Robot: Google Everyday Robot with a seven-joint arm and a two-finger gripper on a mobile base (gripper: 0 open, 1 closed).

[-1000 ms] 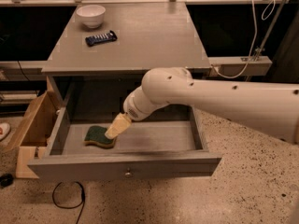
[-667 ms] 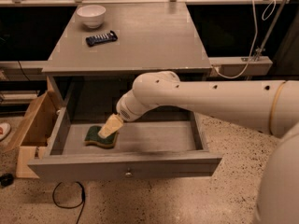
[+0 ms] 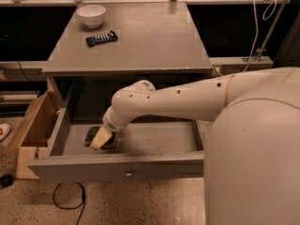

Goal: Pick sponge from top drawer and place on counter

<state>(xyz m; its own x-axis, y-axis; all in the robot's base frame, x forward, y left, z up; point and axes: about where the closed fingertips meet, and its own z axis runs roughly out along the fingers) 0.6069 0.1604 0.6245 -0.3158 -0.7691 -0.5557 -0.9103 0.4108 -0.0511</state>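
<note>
Sponge (image 3: pixel 90 134) lies under the fingers (image 3: pixel 101 138) in the drawer (image 3: pixel 154 165); you cannot tell their grip, so lifting may drop it.

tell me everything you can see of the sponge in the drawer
The sponge is small and dark green on top, with a soft, scouring-pad look. It lies flat on the floor of the open top drawer, in the left part, near the left wall and closer to the front than the back. Both its ends show. The tan gripper reaches down into the drawer and sits over its middle, hiding that part. Whether the gripper has hold of it cannot be told.
</note>
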